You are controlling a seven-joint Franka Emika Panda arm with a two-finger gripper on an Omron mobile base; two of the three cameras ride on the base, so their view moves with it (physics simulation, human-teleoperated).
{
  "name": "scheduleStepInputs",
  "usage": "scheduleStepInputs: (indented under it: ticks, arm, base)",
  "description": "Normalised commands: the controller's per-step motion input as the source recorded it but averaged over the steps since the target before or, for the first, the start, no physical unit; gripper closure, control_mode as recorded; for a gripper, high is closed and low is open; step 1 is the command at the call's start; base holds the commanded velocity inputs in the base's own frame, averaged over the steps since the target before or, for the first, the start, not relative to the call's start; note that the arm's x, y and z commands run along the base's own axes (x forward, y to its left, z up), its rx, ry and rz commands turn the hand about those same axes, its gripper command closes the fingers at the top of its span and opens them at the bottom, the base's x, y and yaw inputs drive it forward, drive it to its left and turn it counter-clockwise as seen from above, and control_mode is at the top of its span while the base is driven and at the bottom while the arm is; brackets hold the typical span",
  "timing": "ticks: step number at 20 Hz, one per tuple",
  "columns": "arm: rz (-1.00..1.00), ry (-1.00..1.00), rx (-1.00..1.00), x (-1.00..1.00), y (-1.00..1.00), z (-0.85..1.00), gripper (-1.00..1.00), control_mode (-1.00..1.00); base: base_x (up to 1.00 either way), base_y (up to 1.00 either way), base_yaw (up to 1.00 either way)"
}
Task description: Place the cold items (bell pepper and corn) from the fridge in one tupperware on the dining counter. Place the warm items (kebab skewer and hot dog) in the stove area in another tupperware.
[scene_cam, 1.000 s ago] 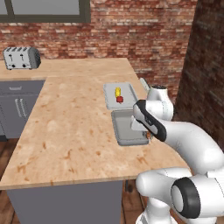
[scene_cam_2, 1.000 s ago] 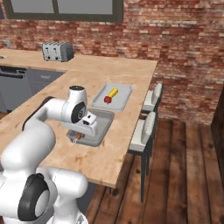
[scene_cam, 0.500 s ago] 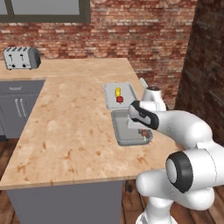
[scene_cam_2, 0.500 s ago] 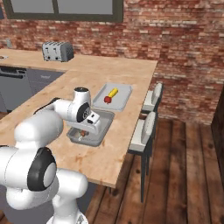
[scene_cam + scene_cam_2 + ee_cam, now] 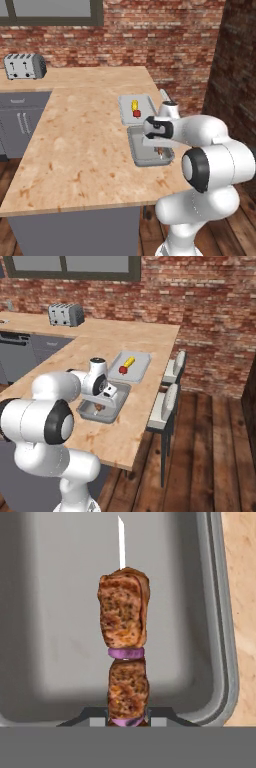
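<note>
Red brick wall (image 5: 160, 35) behind, dark-framed window (image 5: 75, 266) up top. Floor: dark wood planks (image 5: 210, 456). Silver toaster (image 5: 22, 66) on the far tabletop by the wall, grey cabinets (image 5: 20, 120) with bar handles below. Two pale chairs (image 5: 167, 401) tucked along the tabletop's edge. Dark brick pillar (image 5: 235, 75) off to one side. Light even, soft shadows.

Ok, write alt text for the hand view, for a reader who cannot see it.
A kebab skewer, with two browned meat chunks, purple onion rings and a bare white tip, is gripped at its near end by the shut claw. It is seen over the floor of a darker grey tray, and beige counter shows beyond the tray's rim.
</note>
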Motion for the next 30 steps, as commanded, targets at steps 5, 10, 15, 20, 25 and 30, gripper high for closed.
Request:
scheduleStepInputs:
  ticks: [5,10,15,20,25,30]
  arm:
    - [0.00,0.00,0.00,0.34,0.00,-0.28,1.00,-1.00]
    - [0.00,0.00,0.00,0.29,0.00,-0.31,1.00,-1.00]
    - [0.00,0.00,0.00,0.23,0.00,-0.26,1.00,-1.00]
    - [0.00,0.00,0.00,0.15,0.00,-0.23,1.00,-1.00]
    - [0.00,0.00,0.00,0.11,0.00,-0.24,-1.00,-1.00]
    - [0.00,0.00,-0.03,0.00,0.01,-0.04,-1.00,-1.00]
  base:
    - [0.00,0.00,0.00]
    - [0.00,0.00,0.00]
    - [0.00,0.00,0.00]
    - [0.00,0.00,0.00]
    - [0.00,0.00,0.00]
    - [0.00,0.00,0.00]
